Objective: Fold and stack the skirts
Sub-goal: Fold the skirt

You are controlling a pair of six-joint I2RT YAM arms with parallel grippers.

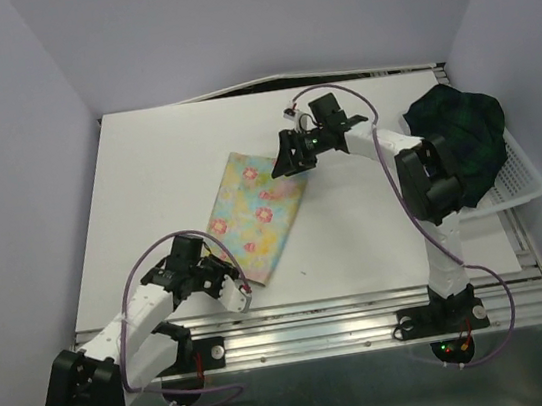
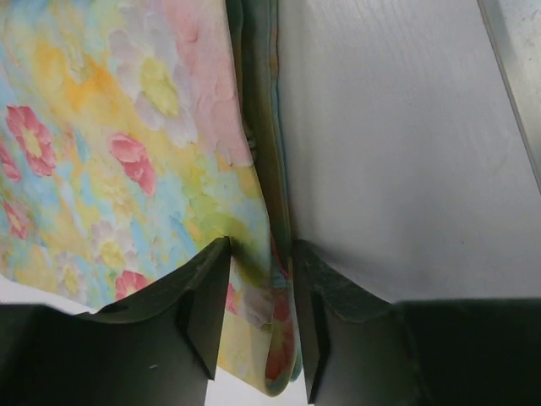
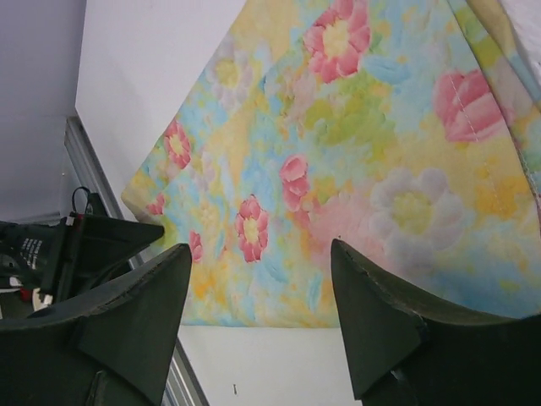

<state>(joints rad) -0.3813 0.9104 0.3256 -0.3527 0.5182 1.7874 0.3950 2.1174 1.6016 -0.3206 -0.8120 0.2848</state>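
On the middle of the white worktop [image 1: 166, 177]: pale yellow floral skirt [image 1: 257, 213], folded flat into a long slanted panel, one end towards 7 o'clock, the other towards 1 o'clock. At the 7 o'clock corner, left tool [image 2: 261, 254], jaws partly narrowed astride the doubled edge of the cloth (layers filling the gap between the two dark fingers [image 2: 207, 321]); truly pinched or only touched, cannot tell. At the 1 o'clock corner, right tool [image 3: 260, 249], jaws wide, nothing between them, poised over the flower print. Out at 3 o'clock from the floral skirt and well apart from it: dark green-and-navy plaid skirt [image 1: 463, 131], bunched in a heap inside the white mesh basket [image 1: 521, 183], piled above its rim. Not yet folded, not stacked with the other.
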